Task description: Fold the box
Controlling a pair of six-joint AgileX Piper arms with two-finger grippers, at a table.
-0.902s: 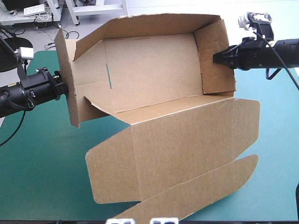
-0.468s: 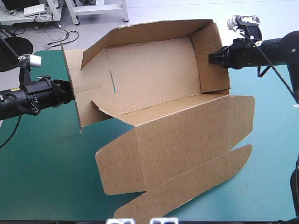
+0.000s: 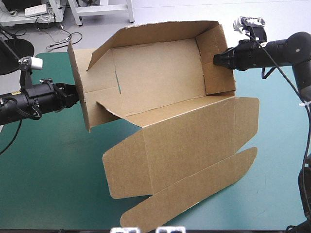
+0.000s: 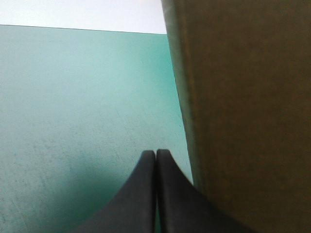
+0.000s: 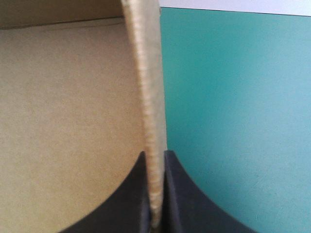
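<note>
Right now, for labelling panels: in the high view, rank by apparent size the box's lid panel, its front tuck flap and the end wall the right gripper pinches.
1. lid panel
2. front tuck flap
3. end wall in the right gripper
The flap lies nearer the camera, so two versus three is unsure.

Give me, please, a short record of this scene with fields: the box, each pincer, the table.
Object: brown cardboard box, a cut sheet with walls raised, an open tray
Lid: its lid panel lies flat, toward the table's near edge
Left side: the left pincer, two black fin-shaped fingers, shut with no board between them; the box's left end wall stands beside it
Right side: the right pincer, shut on the box, the edge of the right end wall between its fingers
Surface: teal-green table cover
</note>
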